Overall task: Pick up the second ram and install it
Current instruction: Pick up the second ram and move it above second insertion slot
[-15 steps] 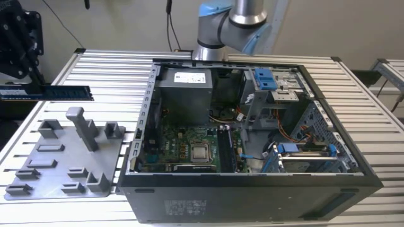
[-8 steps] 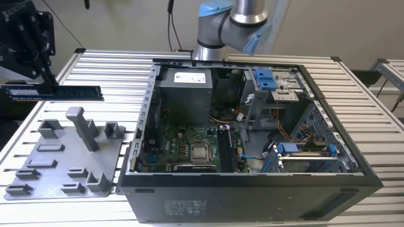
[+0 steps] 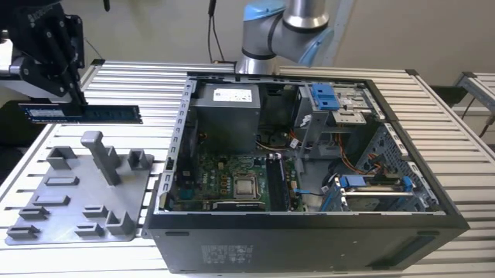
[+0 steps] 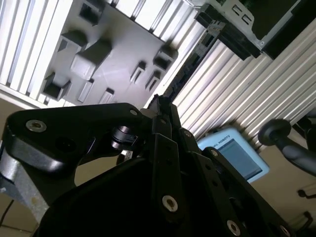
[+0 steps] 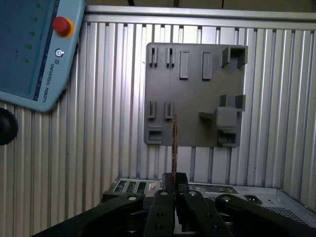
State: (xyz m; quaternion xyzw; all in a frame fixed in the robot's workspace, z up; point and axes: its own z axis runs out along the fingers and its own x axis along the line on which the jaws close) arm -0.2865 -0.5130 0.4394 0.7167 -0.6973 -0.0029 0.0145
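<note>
Jaws: clamped on the ram; in the exterior view they grip it nearer its end on the exterior view's left.
Ram (image 3: 108,113): a dark, narrow card with a whitish label, held in the air with its long edge level. It touches neither tray nor worktop. It is on the exterior view's left, well apart from the case. In the first wrist view it shows edge-on (image 5: 174,143), a thin strip sticking out from between the jaws.
Tray (image 3: 69,197): a grey plate with raised blocks and slots, flat on the worktop just beside the case. It is seen below the ram in both wrist views (image 5: 197,103) (image 4: 118,54).
Case (image 3: 309,243): black, lying on its side with the open side up. Its edge also shows in both wrist views (image 5: 256,192) (image 4: 247,19).
Motherboard (image 3: 224,174): green, on the case floor, with the silver CPU (image 3: 246,186) seated on it.
Worktop (image 3: 139,81): pale slatted metal, carrying the tray and case.
Pendant (image 5: 29,49): light blue with a red button, lying on the worktop beside the tray; its screen shows in the second wrist view (image 4: 239,155).
Arm (image 3: 286,23): a grey and blue joint behind the case.
</note>
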